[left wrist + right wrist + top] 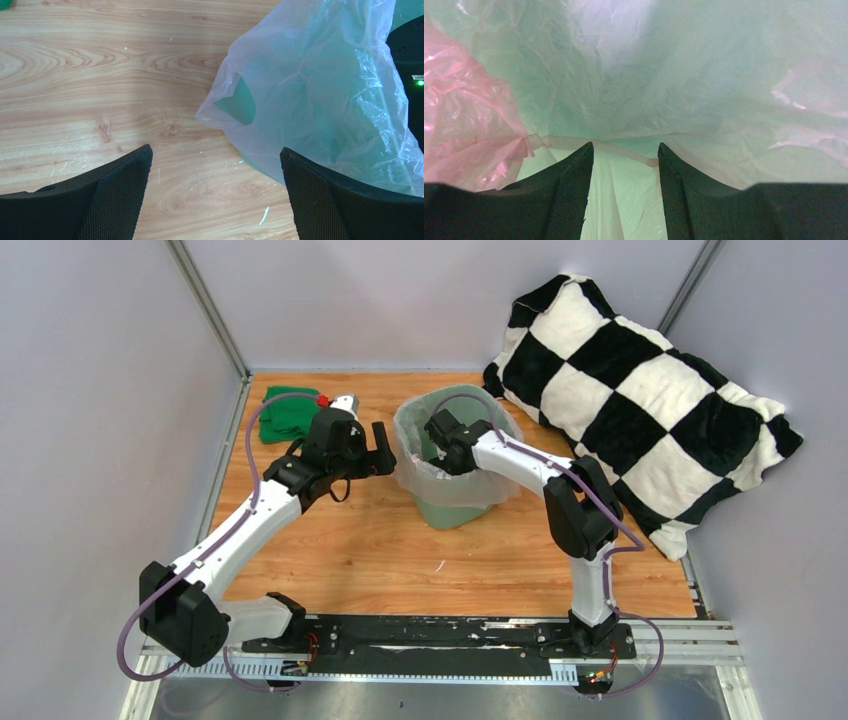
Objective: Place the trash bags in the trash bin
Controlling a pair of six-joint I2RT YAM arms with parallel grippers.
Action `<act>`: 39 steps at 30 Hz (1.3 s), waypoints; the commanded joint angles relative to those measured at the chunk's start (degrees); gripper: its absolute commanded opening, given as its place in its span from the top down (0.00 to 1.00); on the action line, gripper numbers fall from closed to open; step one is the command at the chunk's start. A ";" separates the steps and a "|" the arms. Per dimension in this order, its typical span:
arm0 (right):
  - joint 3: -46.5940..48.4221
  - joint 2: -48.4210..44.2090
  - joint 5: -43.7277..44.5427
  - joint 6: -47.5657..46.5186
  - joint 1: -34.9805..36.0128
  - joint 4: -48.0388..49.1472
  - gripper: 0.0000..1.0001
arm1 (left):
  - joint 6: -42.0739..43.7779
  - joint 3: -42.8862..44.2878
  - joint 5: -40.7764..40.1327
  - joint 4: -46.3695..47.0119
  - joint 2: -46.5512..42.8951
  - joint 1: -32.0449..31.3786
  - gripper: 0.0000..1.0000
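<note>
Because the trash bags [418, 468] are thin and are hanging over the rim of the trash bin [455, 510], I am thinking the film should be pushed down gently, without tipping the trash bin. My right fingers [574, 190] are standing about half open inside the trash bin, gripping nothing, with the pink film lying just beyond their tips. My left fingers [115, 200] are hovering fully open and empty over the worktop [350, 560], just left of the trash bin.

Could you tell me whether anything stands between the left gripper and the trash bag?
Nothing visible does; only wooden tabletop shows between the open left gripper and the trash bag draped over the trash bin.
</note>
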 commanded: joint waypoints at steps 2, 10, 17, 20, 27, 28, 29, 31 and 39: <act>-0.49 -1.15 2.33 0.92 -0.27 -1.62 0.47 | 0.01 2.35 1.54 -0.92 -0.82 0.37 0.00; -3.75 -1.94 2.83 1.94 0.22 0.89 0.48 | -3.45 4.56 6.06 -0.12 -3.69 0.37 0.00; -2.54 -2.07 2.89 1.92 0.28 0.62 0.48 | -7.39 5.23 11.51 2.93 -4.69 0.37 0.00; -2.21 -1.94 2.70 1.94 0.29 0.42 0.48 | -8.46 4.69 12.72 4.38 -4.39 0.37 0.00; -1.37 -2.00 2.50 1.89 0.33 -0.29 0.48 | -8.27 3.13 13.15 5.98 -3.06 -0.04 0.00; -1.04 -2.05 2.42 1.87 0.32 -0.63 0.48 | -8.22 2.64 13.19 6.16 -2.61 -0.06 0.00; -0.74 -2.21 2.39 1.87 0.38 -0.89 0.48 | -8.14 2.12 13.15 6.40 -2.31 -0.13 0.00; -0.02 -2.46 2.47 1.81 0.34 -1.38 0.48 | -8.05 1.09 13.15 7.00 -1.67 -0.22 0.00; 1.62 -2.60 2.56 1.72 0.39 -2.91 0.48 | -7.36 -0.86 12.22 7.40 -0.92 -0.41 0.00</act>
